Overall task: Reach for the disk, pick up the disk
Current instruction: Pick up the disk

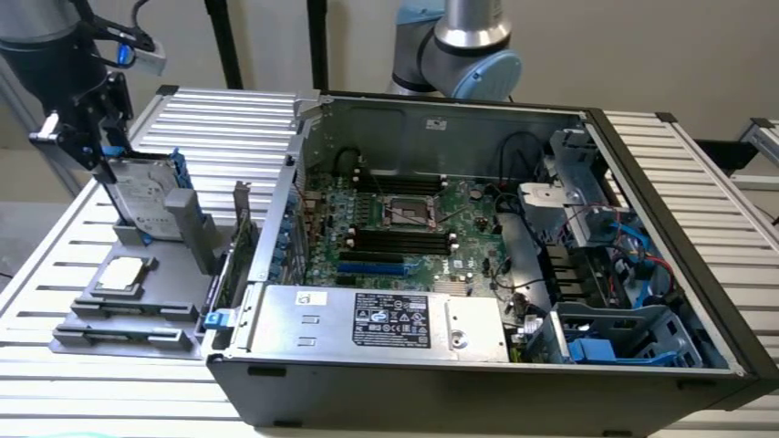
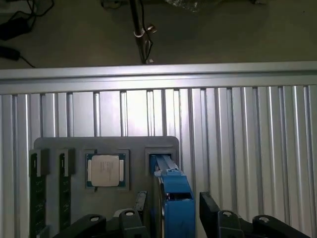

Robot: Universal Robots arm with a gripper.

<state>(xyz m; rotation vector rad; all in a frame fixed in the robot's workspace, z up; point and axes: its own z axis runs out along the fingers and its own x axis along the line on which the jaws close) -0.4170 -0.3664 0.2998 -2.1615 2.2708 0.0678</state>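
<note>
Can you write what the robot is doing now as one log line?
hand: open, straddling disk | disk: upright in grey holder | pickup: not yet

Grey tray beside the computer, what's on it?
The disk stands upright, a square chip lies flat, two memory sticks sit alongside. The disk's bottom edge is sunk into the tray, hidden.

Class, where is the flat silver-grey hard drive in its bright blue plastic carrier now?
At the exterior view's left, the hard drive stands upright in a grey holder beside the open computer case, gripper at its top.
</note>
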